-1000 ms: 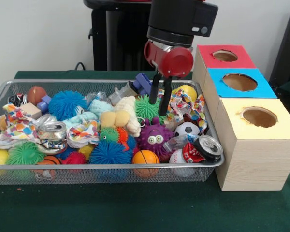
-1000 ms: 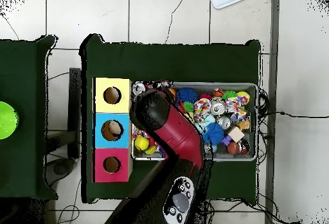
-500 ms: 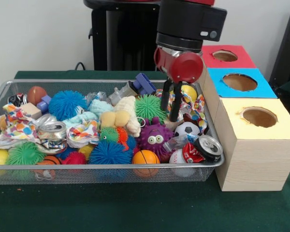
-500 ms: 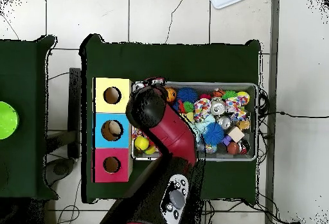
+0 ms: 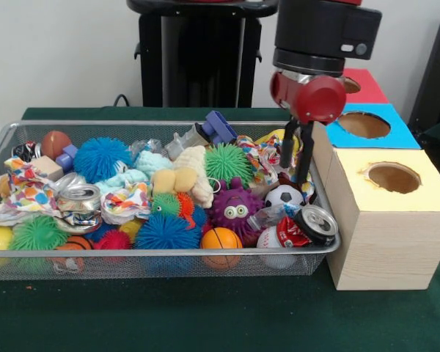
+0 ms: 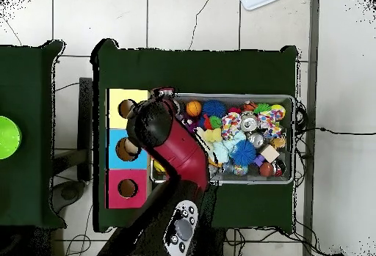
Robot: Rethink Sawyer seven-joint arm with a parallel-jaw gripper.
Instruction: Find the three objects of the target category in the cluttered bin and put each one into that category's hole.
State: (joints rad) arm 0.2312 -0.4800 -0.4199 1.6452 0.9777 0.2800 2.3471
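A wire mesh bin (image 5: 161,253) is packed with toys: spiky balls, crumpled cloths, crushed cans and small sports balls. My gripper (image 5: 293,171) hangs over the bin's right end, beside the box row, open with nothing between its fingers. Under it lie a patterned cloth (image 5: 268,158) and a soccer ball (image 5: 284,196). A yellow ball (image 5: 277,135) sits just behind the fingers. Three boxes stand to the right, each with a hole on top: the tan box (image 5: 393,178), the blue box (image 5: 364,125) and the red box (image 5: 343,84). From overhead, the arm (image 6: 167,141) hides the gripper.
A purple toy with eyes (image 5: 236,209), a green spiky ball (image 5: 228,163), an orange basketball (image 5: 221,239) and a crushed can (image 5: 315,222) crowd the bin's right half. A silver can (image 5: 79,198) and a blue spiky ball (image 5: 101,158) lie to the left. A green cloth covers the table (image 5: 205,315).
In the front view my gripper has moved right, from above the green spiky ball to the bin's right end by the boxes. Its fingers stay apart. The toys have not moved.
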